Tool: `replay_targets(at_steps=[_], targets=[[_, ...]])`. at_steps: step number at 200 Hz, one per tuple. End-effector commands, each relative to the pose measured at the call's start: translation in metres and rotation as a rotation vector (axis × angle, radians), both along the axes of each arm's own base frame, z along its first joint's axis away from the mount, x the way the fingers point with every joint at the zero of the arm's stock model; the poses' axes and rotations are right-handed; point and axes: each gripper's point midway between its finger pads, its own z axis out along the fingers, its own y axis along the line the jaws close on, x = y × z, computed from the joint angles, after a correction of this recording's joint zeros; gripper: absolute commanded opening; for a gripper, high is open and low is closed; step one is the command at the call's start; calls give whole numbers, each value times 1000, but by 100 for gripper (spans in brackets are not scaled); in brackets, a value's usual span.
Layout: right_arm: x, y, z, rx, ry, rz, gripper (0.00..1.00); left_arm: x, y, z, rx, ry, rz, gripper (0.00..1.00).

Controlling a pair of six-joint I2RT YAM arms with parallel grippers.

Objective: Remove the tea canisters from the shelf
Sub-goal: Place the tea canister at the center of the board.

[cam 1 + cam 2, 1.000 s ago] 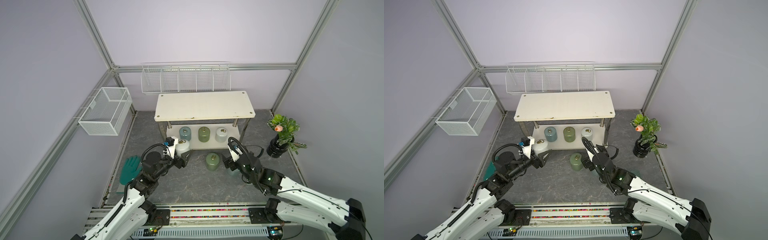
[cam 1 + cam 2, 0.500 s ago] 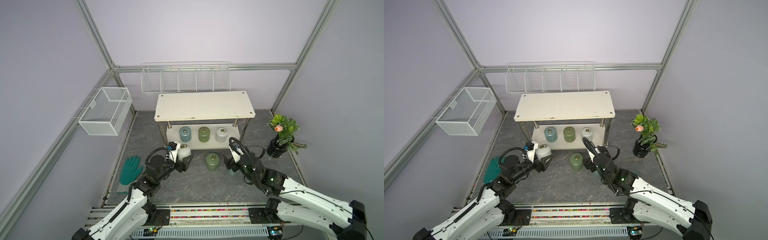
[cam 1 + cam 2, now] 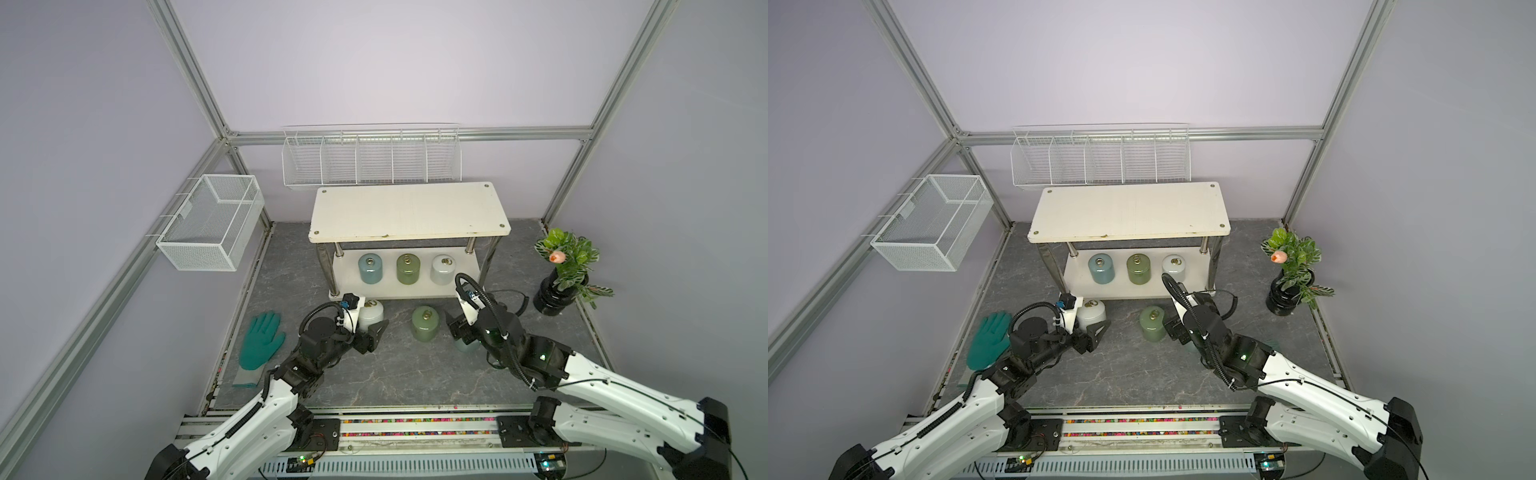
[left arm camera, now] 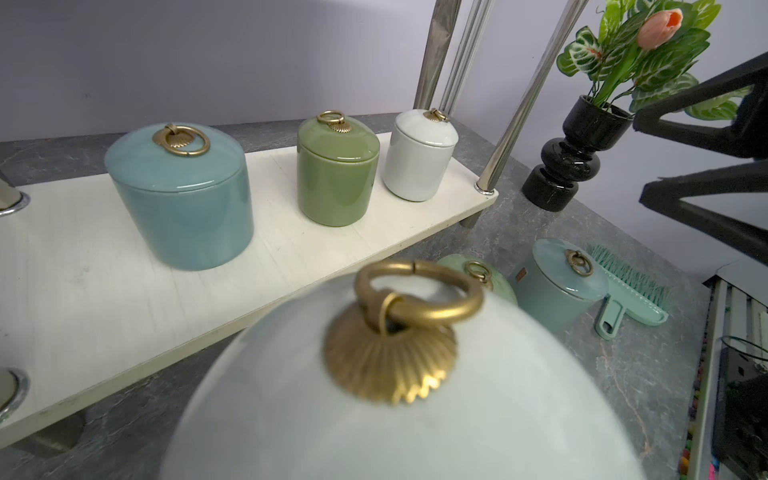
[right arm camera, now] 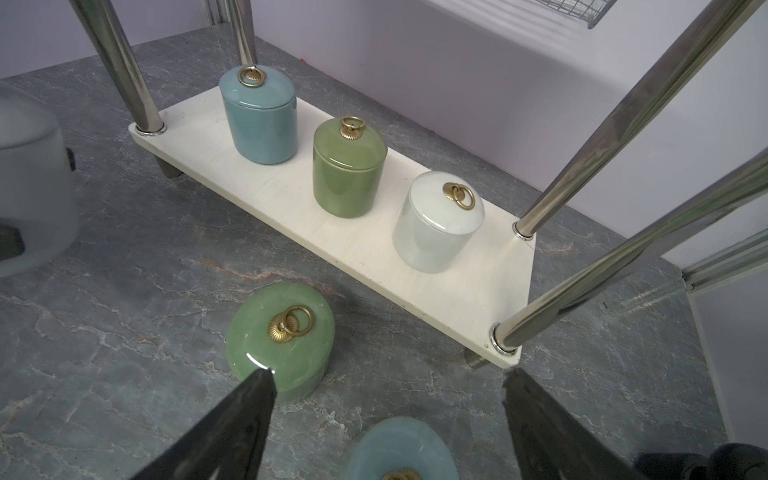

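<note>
Squeezing a white canister [image 3: 371,315], the left pincer [image 3: 369,326] is hovering just before the shelf [image 3: 409,212]; the right pincer [image 5: 385,376] is gaping.

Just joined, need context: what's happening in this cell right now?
Two arms are clearing tea canisters off the shelf. The left gripper holds a white canister just in front of the shelf. The right gripper stands open over a blue canister on the floor, beside a green canister. On the lower board sit the second blue canister, second green canister and second white canister.
</note>
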Motion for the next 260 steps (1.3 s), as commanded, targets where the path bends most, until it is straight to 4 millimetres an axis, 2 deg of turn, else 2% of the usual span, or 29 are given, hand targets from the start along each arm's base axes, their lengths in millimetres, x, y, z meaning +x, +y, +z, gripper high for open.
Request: replay_targets(at_steps=[1,68,132,136,173,213,260], targets=[[1,4,13,31,-12,-7,89,6,-8,24,-74,-87,-1,60],[4,11,8,11,1,-4,89,6,-20,-11,-31,-32,-13,60],[6,18,9,-2,7,6,89,12,-22,-33,-1,-18,6,60],[6,20,9,-3,8,8,89,7,-18,-49,21,8,7,60],[5,24,12,-23,5,12,89,11,-22,-74,53,49,7,59],[5,27,14,-27,-2,14,89,13,-29,-89,79,82,1,58],[6,28,14,-40,-11,19,89,4,-32,-109,130,135,6,57]])
